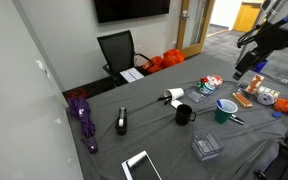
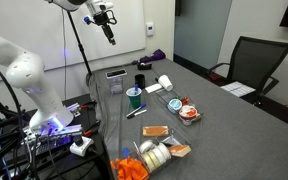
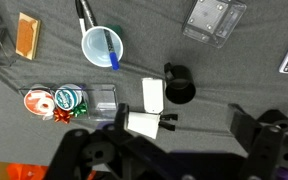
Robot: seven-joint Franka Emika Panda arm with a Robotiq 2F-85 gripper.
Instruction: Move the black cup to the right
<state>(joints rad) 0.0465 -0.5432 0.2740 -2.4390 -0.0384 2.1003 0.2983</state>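
Nearest the wrist camera is your gripper [image 2: 108,33]. Its dark fingers [image 3: 269,135] fill the lower edge of the wrist view and stand spread with nothing between them. That suits the moment, since nothing is held yet and the cup has to fit into that gap. In an exterior view the gripper hangs at the top of the frame, high above the table [image 3: 44,75], so I judge this to be the approach stage. Just beyond the fingers, a white object [image 3: 152,95] lies at centre frame. The black cup [image 3: 179,88] stands upright just beside it, slightly right of centre, mouth up. That closeness matters: when you come down over the cup, set the fingers so neither clips the white object. Farther up the frame, the teal cup [image 3: 102,45] with a pen in it sits at upper left, well apart from the black cup. A clear box [image 3: 214,20] lies at the top edge, right of centre.
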